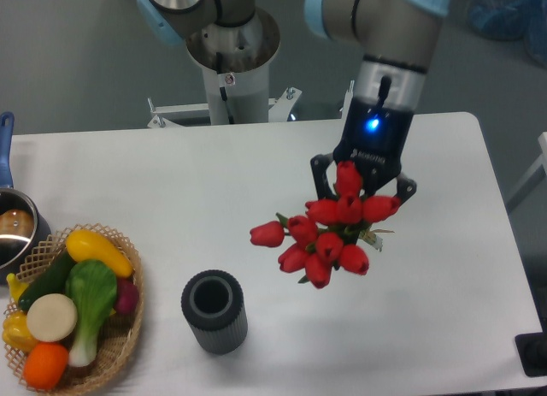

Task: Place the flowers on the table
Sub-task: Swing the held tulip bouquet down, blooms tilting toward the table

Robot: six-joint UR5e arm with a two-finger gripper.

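Observation:
The flowers [327, 231], a bunch of red tulips with green leaves, are over the right half of the white table [205, 191]. My gripper [362, 187] comes down from above and is shut on the bunch; its dark fingers [318, 169] show on both sides of the topmost blooms. The stems are almost wholly hidden under the heads, with a bit of string showing at the right. I cannot tell whether the bunch touches the tabletop.
A dark ribbed cylindrical vase [214, 310] stands at the front centre. A wicker basket [120, 349] of vegetables sits at the front left, with a pot [15, 229] behind it at the left edge. The arm's base [232, 50] stands behind the table's far edge.

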